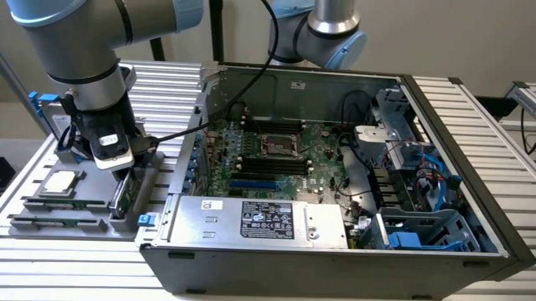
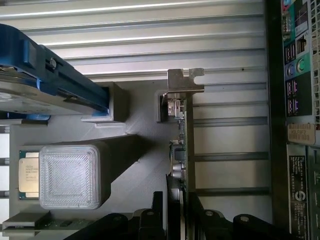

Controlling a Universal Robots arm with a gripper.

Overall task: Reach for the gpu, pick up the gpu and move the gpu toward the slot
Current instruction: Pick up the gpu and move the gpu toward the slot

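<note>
The gpu [image 2: 183, 145] stands on edge in the grey parts tray [image 2: 140, 105], a thin green card with its silver end bracket [image 2: 182, 82] resting against the tray's holder. My gripper [image 2: 176, 200] is down over the card's other end, its black fingers [image 2: 159, 212] open on either side of it, not yet shut on it. In the exterior view the gripper [image 1: 117, 170] is low over the tray [image 1: 50, 222] at the exterior view's left, with the gpu [image 1: 125, 193] just beneath it. A blue slot [image 1: 251, 185] lies on the motherboard inside the open computer case.
The tray also holds a silver hard drive with blue rails [image 2: 35, 85], a processor chip [image 1: 60, 183] beside a grey block [image 2: 70, 176], and memory sticks [image 1: 59, 204]. The case wall [image 1: 198, 125] rises between tray and motherboard. A silver power supply [image 1: 260, 219] fills the case's near side.
</note>
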